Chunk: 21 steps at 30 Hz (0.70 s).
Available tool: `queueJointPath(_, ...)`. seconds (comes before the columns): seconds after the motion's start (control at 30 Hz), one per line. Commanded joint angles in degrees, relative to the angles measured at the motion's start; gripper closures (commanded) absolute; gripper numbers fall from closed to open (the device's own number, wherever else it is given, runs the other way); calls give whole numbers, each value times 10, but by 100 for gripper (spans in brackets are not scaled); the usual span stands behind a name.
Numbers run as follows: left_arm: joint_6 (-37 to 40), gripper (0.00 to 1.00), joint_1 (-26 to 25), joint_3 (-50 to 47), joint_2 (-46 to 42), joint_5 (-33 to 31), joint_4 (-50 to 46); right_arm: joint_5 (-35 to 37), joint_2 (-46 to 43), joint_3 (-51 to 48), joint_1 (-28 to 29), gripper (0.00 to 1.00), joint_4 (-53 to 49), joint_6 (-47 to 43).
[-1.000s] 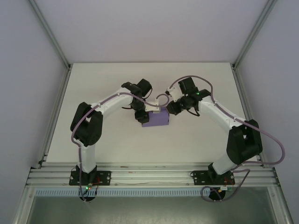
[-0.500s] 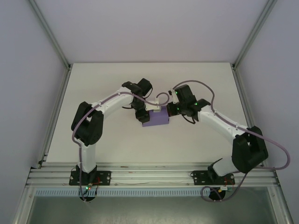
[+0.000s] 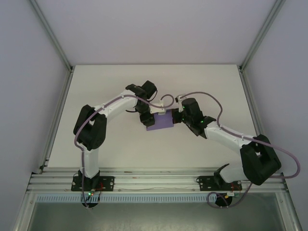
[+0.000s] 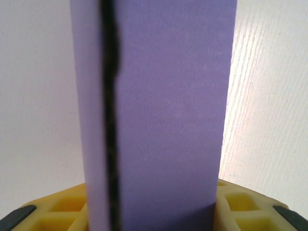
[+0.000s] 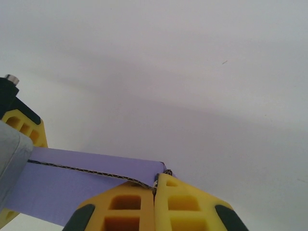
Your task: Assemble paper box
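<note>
Top cam, L to R: left arm (image 3: 89, 130) bends up from its base at the near edge & reaches in toward ctr of the white surface (image 3: 106, 82). The left fingers (image 3: 147, 119) sit at the L end of the paper box (image 3: 161, 122), clamped on it. In the L wrist cam the lavender card runs straight up btwn the two yellow pads (image 4: 243, 207), one each side, w/ a dark seam down its length L of ctr. Box reads as a small rectangular block, approx mid-surface, btwn the two arms' ends; can't tell if it rests on the surface or is held just off it. The right fingers (image 5: 163, 197) are at the box's R end: yellow pair pressed together, no gap, tips right at a corner of the box where the dark seam edge ends; can't tell if any card is caught btwn them. Same wrist cam shows a yellow finger of the other arm at far L, against the box. The right arm (image 3: 250, 154) folds back to its base at near R. A purple cable (image 3: 211, 96) loops over each arm.
</note>
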Motion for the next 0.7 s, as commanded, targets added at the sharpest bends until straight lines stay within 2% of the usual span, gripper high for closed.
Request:
queueJointPath(0.0,5,55,-5,0,6,10,35,4,7,-43,13,100,24,-18)
queueJointPath(0.03,1,55,-5,1,4,15,36,5,4,-55,14,100,39,-23)
queueJointPath(0.2,-6,39,-5,3,-7,21,45,29,1,-62,16,100,50,-22)
queueJointPath(0.23,-8,34,-5,6,-10,25,43,34,3,-56,16,100,42,-22)
queueJointPath(0.37,-34,0,-5,2,-23,23,74,43,14,-52,21,100,46,-18)
queueJointPath(0.6,-117,0,-5,-55,-118,-61,137,88,21,-29,34,100,-3,-11)
queueJointPath(0.67,-180,0,-5,-97,-157,-117,184,95,19,-22,36,100,-20,-7)
